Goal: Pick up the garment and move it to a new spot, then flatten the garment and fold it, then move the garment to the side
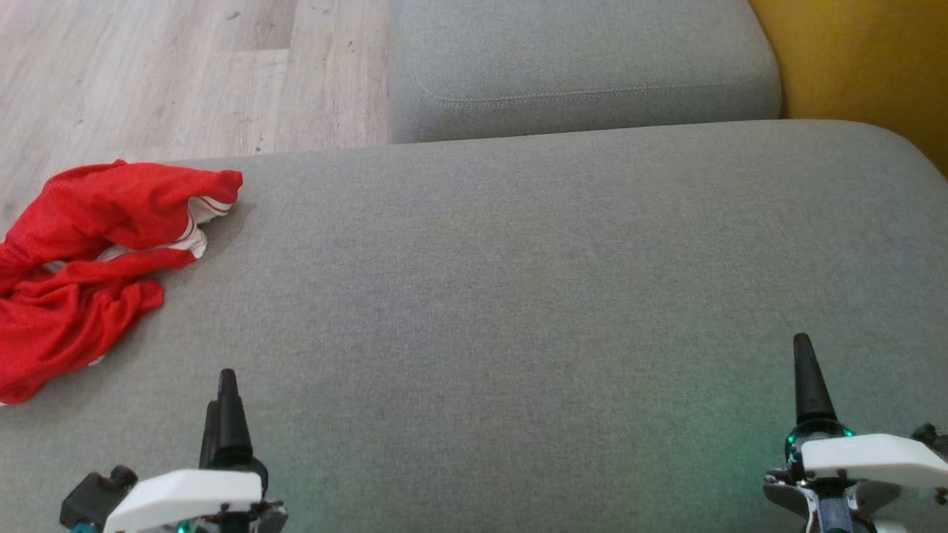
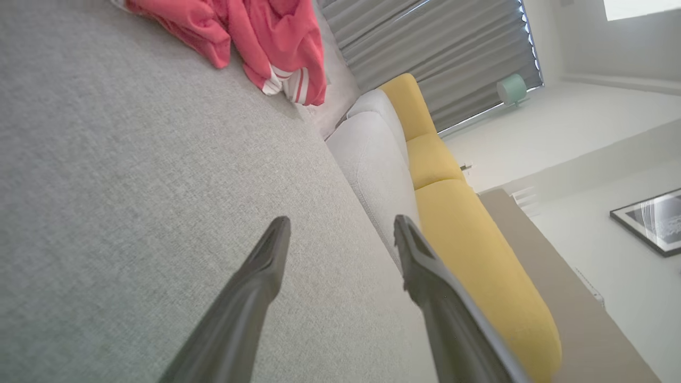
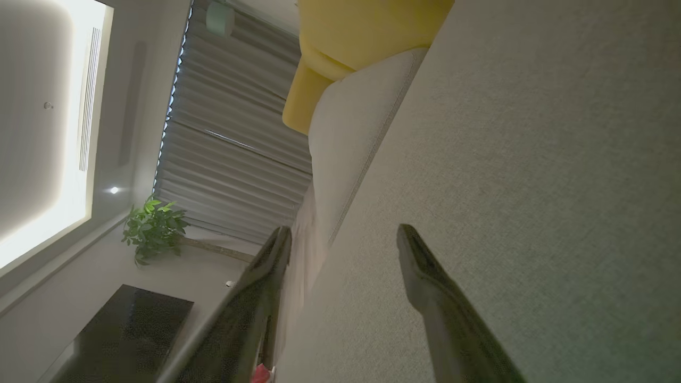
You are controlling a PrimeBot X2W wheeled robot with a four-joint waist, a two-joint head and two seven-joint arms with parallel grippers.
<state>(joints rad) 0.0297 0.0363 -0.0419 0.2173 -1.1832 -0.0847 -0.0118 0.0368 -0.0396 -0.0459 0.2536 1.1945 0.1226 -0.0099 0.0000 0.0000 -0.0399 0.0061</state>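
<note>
Red garment (image 1: 81, 252), white striped trim (image 1: 201, 215), grey cushion (image 1: 518, 296)

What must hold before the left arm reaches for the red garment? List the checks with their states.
1. Left gripper open, nothing held: ok.
2. Right gripper open, nothing held: ok.
3. Red garment in sight, on the grey cushion by its left edge: ok.
4. Garment flat: not ok, crumpled.
5. Garment apart from both grippers: ok.
6. Garment's left part fully on the cushion: cannot tell, cut off by the head view's edge.
</note>
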